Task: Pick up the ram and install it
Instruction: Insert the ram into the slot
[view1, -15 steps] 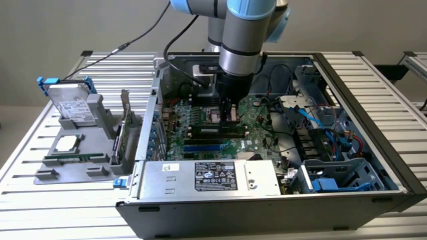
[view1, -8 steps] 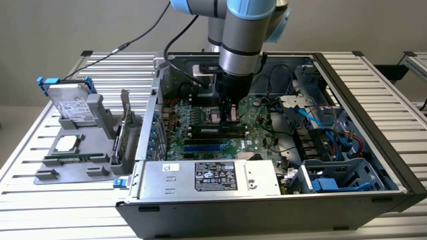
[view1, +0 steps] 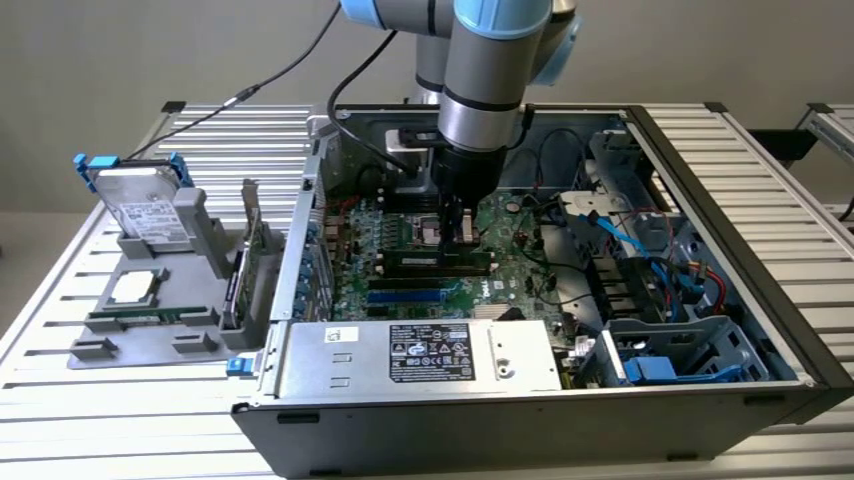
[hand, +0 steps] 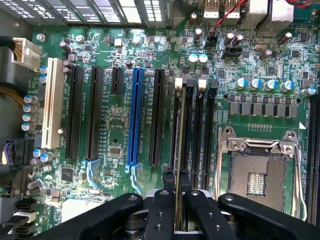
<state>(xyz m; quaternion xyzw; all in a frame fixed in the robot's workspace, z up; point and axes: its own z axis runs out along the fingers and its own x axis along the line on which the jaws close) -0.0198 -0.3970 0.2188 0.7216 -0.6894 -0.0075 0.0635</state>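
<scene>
The claw (hand: 176, 179) is narrow, its two black fingers (hand: 160, 210) pinched on the ram (hand: 180, 130), which shows edge-on as a thin strip running away from the fingers along the row of black memory slots (hand: 200, 135). The ram stands upright near the processor socket (hand: 260, 170), with other memory slots between it and the socket. Whether its lower edge is fully seated in a slot I cannot tell. The slots lie close together, so there is little room on either flank of the ram. Farther from the socket, beyond the ram, sit a black card slot (hand: 157, 117), then a blue slot (hand: 134, 117), more black ones and a white slot (hand: 51, 102); the board there is low and open.

In the exterior view the arm (view1: 481, 90) drops straight down into the open computer case (view1: 727, 230), with the claw over the board next to the socket. Above the board the room is free up to the case rim. Toward the exterior view's right of the socket, loose cables (view1: 627, 238) and drive bays crowd the case wall. A power supply box (view1: 414, 355) borders the board at the near edge. The case rests on a slatted table (view1: 80, 420). Well apart from the socket, outside the case at the exterior view's left, a grey holder (view1: 200, 240) carries a hard drive (view1: 140, 205)
</scene>
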